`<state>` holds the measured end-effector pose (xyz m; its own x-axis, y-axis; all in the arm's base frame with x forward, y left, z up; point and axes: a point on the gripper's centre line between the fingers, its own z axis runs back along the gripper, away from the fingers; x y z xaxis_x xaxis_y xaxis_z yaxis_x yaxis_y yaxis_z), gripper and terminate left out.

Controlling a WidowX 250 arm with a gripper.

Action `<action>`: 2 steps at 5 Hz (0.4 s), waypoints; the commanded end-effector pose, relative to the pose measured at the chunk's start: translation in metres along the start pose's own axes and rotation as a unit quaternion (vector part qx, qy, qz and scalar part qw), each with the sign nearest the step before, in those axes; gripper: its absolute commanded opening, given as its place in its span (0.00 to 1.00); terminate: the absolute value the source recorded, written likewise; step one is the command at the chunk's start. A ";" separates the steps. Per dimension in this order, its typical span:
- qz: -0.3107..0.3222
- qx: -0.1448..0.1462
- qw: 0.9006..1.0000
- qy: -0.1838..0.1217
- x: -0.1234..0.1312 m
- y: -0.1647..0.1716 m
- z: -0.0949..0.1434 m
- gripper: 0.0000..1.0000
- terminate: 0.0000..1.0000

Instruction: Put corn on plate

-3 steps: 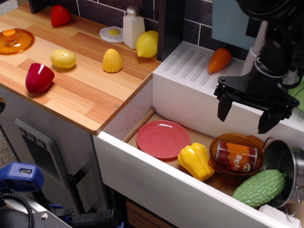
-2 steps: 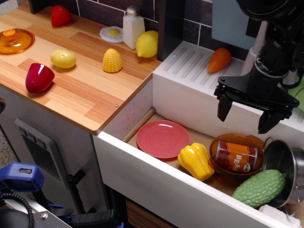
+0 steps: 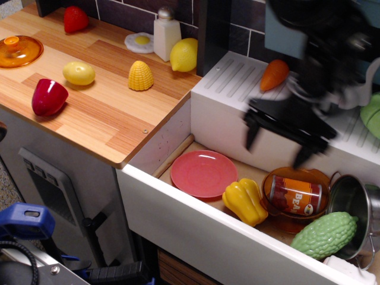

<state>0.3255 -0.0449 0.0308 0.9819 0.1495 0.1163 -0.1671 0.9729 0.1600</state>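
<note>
The corn [image 3: 141, 76] is a small yellow cone with kernel bumps, standing upright on the wooden counter, left of the lemon. The pink-red plate [image 3: 203, 173] lies flat and bare in the left part of the white sink. My gripper [image 3: 276, 146] is open and empty, blurred by motion, hanging above the sink to the right of the plate and above the orange bowl. It is far to the right of the corn.
On the counter are a lemon [image 3: 184, 54], salt shaker [image 3: 165, 32], fried egg [image 3: 140, 41], a small yellow fruit [image 3: 79, 73], red pepper [image 3: 48, 97], strawberry [image 3: 75, 19] and orange lid [image 3: 18, 50]. The sink holds a yellow bell pepper [image 3: 244, 200], an orange bowl with a can [image 3: 295, 196], a green gourd [image 3: 324, 234] and a metal pot [image 3: 351, 202]. A carrot [image 3: 274, 75] lies on the drainboard.
My gripper has moved left and slightly tilted, from over the orange bowl's right side toward the plate. It stays open. Nothing else has moved.
</note>
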 end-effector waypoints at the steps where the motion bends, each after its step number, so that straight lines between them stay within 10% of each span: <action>1: -0.029 0.010 0.999 -0.035 0.024 0.071 0.034 1.00 0.00; 2: -0.053 0.018 0.998 -0.042 0.030 0.103 0.035 1.00 0.00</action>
<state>0.3265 0.0650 0.0589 0.9952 -0.0011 0.0978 -0.0198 0.9770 0.2125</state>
